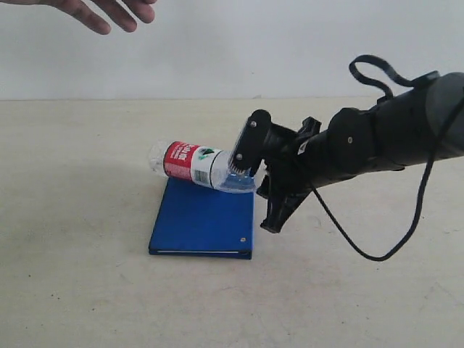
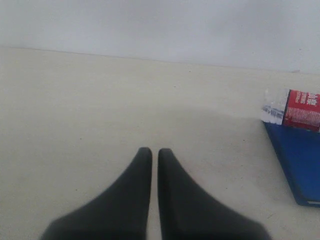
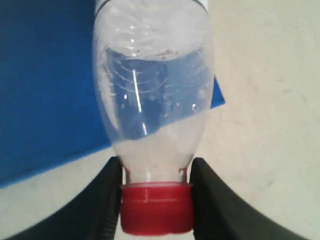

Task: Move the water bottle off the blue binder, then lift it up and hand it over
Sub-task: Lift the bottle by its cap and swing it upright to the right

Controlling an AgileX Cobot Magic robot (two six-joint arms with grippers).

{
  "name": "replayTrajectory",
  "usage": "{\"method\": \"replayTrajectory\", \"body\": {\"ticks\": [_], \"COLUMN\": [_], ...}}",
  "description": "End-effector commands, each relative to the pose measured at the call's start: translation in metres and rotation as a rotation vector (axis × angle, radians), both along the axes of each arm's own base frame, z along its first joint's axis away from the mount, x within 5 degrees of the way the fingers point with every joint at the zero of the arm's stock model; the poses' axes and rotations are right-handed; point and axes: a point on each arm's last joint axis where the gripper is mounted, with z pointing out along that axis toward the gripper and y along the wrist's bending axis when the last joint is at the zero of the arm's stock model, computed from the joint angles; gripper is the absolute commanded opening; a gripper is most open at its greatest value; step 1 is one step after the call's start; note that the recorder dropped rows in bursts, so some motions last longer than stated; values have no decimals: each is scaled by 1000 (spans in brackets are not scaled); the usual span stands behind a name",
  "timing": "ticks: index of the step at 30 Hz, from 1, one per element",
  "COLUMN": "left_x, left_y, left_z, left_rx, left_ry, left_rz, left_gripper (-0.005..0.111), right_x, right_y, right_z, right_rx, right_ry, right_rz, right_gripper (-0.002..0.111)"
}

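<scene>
The water bottle (image 1: 196, 165) lies tilted across the far edge of the blue binder (image 1: 204, 221), its base toward the left and raised. My right gripper (image 1: 248, 172) is shut on its red cap (image 3: 156, 207), one black finger on each side, the clear neck (image 3: 152, 155) sticking out past them. The binder (image 3: 45, 85) fills part of the space behind the bottle in the right wrist view. My left gripper (image 2: 154, 152) is shut with nothing in it, hovering over bare table; the bottle's label (image 2: 302, 110) and the binder (image 2: 300, 162) sit at the edge of that view.
A person's open hand (image 1: 101, 13) reaches in at the top left of the exterior view. The right arm's black cable (image 1: 377, 246) loops down onto the beige table (image 1: 87, 290). A white wall stands behind the table.
</scene>
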Motion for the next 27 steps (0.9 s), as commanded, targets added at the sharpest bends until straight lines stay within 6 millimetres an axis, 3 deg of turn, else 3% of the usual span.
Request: {"method": "replayTrajectory", "body": {"ticks": [1, 7, 11, 19, 27], "left_x": [0, 0, 0, 0, 0], "left_y": [0, 0, 0, 0, 0], "left_z": [2, 2, 2, 2, 2], "left_rx": [7, 7, 7, 7, 7], "left_ry": [-17, -17, -17, -17, -17], "left_rz": [0, 0, 0, 0, 0], "left_gripper": [4, 4, 4, 4, 4], "right_x": [7, 11, 9, -9, -5], "right_y": [-28, -90, -121, -133, -132], "right_z": [34, 52, 72, 120, 114], "right_rx": [85, 123, 143, 247, 273], "right_ry": [-14, 128, 101, -12, 16], "right_rz": [-129, -341, -418, -479, -517], "right_gripper": [0, 0, 0, 0, 0]}}
